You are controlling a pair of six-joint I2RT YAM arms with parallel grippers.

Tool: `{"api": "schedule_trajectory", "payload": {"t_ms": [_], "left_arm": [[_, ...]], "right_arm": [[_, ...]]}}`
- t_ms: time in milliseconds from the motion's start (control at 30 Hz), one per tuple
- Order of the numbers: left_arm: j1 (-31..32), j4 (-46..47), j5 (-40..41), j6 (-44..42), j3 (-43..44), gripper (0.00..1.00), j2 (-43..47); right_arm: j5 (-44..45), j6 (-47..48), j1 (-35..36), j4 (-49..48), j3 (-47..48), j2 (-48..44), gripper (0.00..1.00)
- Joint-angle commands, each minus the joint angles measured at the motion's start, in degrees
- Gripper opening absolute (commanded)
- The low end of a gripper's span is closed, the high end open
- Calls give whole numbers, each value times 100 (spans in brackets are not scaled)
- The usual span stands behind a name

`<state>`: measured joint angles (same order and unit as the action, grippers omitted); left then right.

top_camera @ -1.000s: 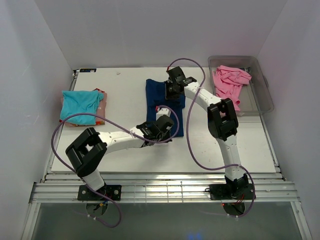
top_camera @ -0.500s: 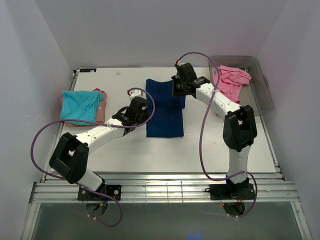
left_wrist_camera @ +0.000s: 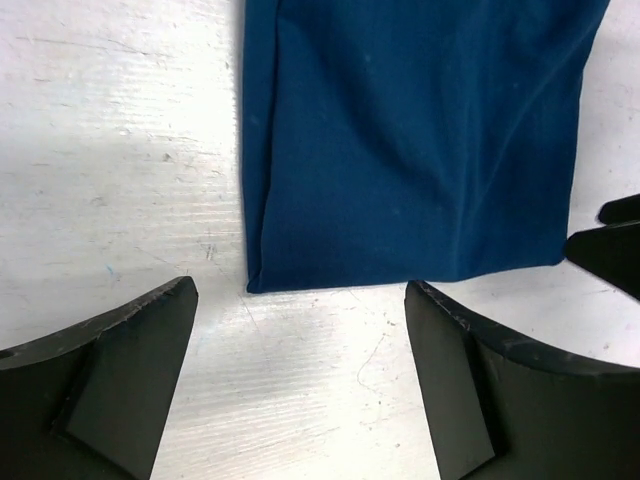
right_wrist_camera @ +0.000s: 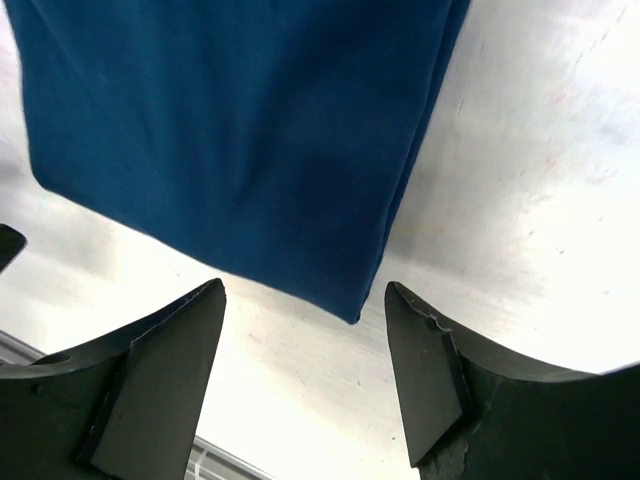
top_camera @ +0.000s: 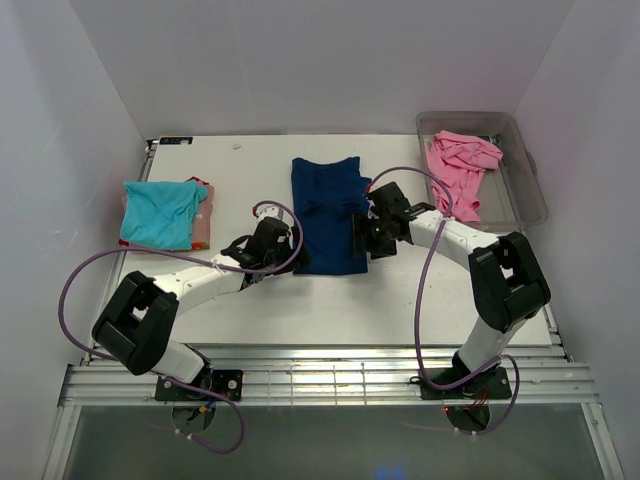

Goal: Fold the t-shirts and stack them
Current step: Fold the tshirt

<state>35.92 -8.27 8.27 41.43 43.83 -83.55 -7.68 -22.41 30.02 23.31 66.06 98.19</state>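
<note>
You had the left claw (left_wrist_camera: 300, 375) and right claw (right_wrist_camera: 300, 375) both spread wide, gripping nothing, at the 2 bottom corners of the folded navy shirt (top_camera: 330, 215), mid-frame on the tabletop (top_camera: 330, 305).

1. A white table (top_camera: 240, 170) fills the floor of the enclosure; the wrist views show fine scratches and scuffs on its surface.
2. A clear plastic tub (top_camera: 531, 172) sits at the table's far right corner, beside the right wall.
3. A small dark label (top_camera: 175, 141) lies at the table's far left edge.
4. Ribbed aluminium rails (top_camera: 330, 382) run along the near edge.
5. Plain white walls (top_camera: 330, 60) close in three sides.
</note>
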Motion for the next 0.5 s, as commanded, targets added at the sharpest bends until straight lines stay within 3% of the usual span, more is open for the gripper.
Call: {"api": "schedule_trajectory", "payload": {"t_ms": [0, 467], "left_arm": [[-50, 458, -291, 93, -112, 95, 199], [-85, 783, -379, 58, -50, 94, -636]], "right_arm": [[-392, -210, -5, -494, -269, -310, 71], [-269, -281, 4, -591, -436, 42, 67]]}}
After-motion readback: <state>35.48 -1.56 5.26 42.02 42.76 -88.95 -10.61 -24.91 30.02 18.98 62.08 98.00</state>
